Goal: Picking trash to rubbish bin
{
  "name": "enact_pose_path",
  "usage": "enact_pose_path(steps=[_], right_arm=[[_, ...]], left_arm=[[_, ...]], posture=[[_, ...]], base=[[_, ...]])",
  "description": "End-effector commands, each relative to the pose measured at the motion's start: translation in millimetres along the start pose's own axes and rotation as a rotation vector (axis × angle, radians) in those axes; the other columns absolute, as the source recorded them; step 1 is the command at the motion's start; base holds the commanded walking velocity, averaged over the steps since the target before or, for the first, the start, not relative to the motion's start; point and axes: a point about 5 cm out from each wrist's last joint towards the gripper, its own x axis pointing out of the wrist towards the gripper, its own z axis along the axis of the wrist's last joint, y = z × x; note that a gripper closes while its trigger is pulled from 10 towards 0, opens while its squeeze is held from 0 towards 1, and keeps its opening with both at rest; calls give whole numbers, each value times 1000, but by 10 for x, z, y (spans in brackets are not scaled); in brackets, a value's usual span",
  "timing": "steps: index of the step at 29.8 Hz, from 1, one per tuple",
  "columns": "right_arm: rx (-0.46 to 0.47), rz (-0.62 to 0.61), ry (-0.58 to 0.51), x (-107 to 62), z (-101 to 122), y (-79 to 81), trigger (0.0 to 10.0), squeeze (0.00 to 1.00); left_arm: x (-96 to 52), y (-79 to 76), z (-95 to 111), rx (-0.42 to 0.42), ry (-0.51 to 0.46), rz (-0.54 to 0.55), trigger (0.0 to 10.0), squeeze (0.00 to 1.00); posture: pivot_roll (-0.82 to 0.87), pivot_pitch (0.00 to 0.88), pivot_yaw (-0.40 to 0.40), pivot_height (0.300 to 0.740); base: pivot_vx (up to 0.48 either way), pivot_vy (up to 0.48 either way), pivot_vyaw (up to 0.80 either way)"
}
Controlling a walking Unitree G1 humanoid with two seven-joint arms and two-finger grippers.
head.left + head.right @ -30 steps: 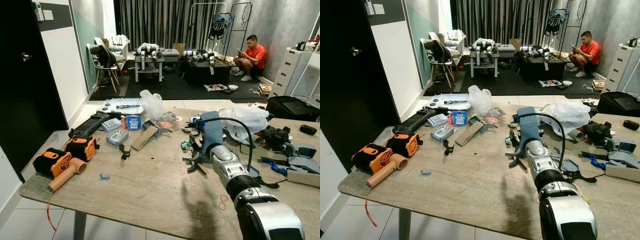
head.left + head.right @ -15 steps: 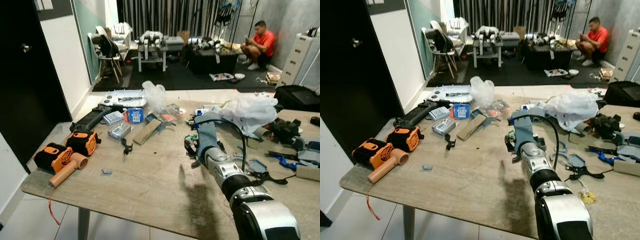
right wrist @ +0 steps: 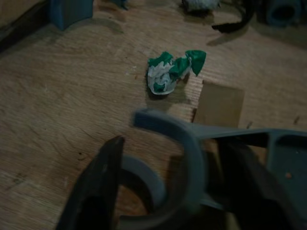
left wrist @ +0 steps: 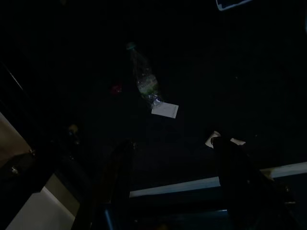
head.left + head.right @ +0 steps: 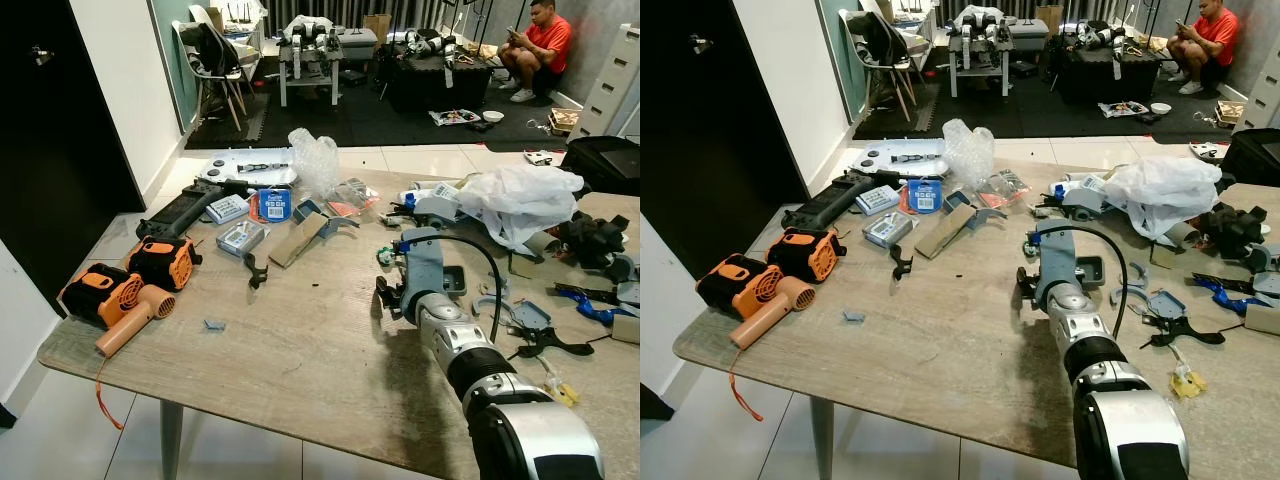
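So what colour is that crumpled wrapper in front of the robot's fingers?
Green and white. The crumpled wrapper shows best in the right wrist view, lying on the wooden table.

Head views bright, sharp, evenly lit; slight wide-angle bend at edges. Arm (image 5: 470, 360) casts a soft shadow on the table (image 5: 300, 350). Left wrist view nearly black. Right wrist view dim, warm, near fingers (image 3: 96, 187) blurred.

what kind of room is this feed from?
Likely a home living area used as a robotics workshop: a wooden table strewn with tools and printed parts, an orange heat gun at its edge, and a person sitting on the floor among equipment at the back.
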Motion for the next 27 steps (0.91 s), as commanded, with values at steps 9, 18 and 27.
enact_pose_path(steps=[9, 18, 27], right_arm=[[115, -6, 91, -26, -229, -38, 0, 0], [200, -45, -59, -25, -9, -151, 0, 0], [504, 178, -447, -118, 503, -153, 0, 0]], left_arm=[[-1, 21, 8, -5, 0, 6, 10000, 0], [10, 69, 179, -11, -37, 20, 10000, 0], [12, 110, 300, 1, -58, 32, 10000, 0]], posture=[[29, 194, 40, 740], [2, 128, 40, 740], [-18, 95, 42, 740]], base=[[0, 0, 0], [0, 0, 0], [0, 0, 0]])
